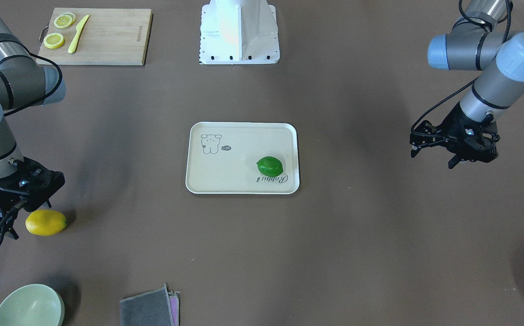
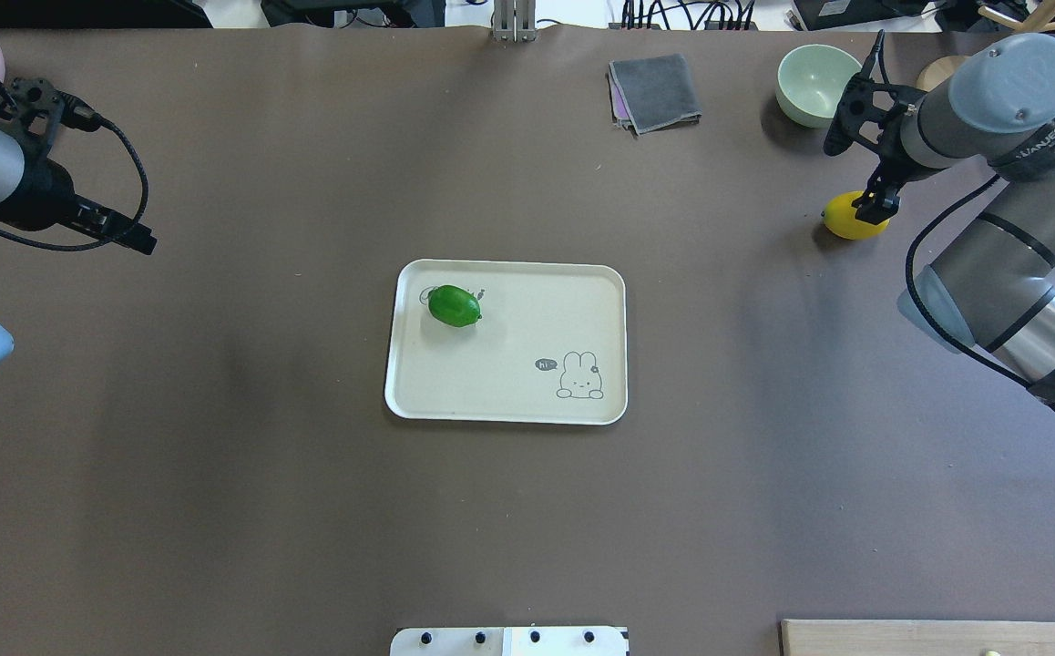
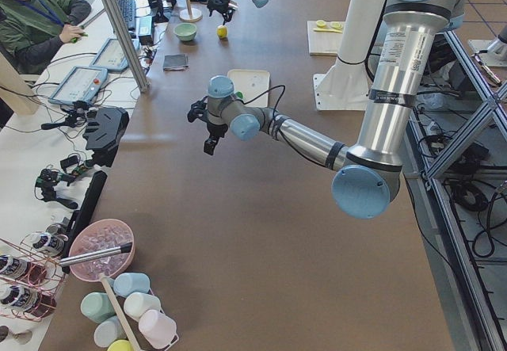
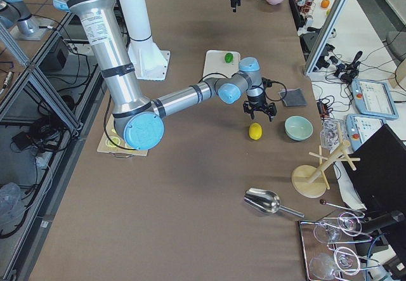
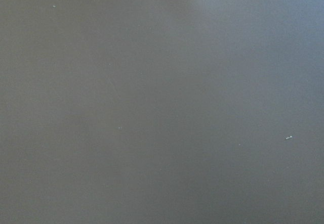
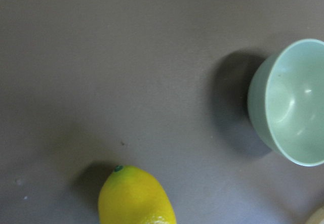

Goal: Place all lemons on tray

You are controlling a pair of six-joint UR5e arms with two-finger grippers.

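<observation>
Exterior front-facing view puts the cream-white tray in the middle of the brown bench. The green lemon lies inside the tray, over the printed script word and close to the rim on the robot's left. A small rabbit drawing sits in the opposite corner of the tray.

The yellow lemon lies on the bare bench, well apart from the tray, on the robot's right. The right claw hangs just above this lemon. In the exterior right view its fingers stand spread apart with nothing between them. The right wrist camera looks down on the stem end of the yellow lemon at the bottom of its picture, with a pale green bowl near it on the bench.

The left claw hovers over bare bench on the robot's left, well away from the tray. Its fingers are parted and it holds nothing; the left wrist camera sees only the brown surface.

A folded grey cloth lies near the bowl at the operators' edge. On the robot's side, a bamboo cutting board carries two lemon slices and a yellow knife.
</observation>
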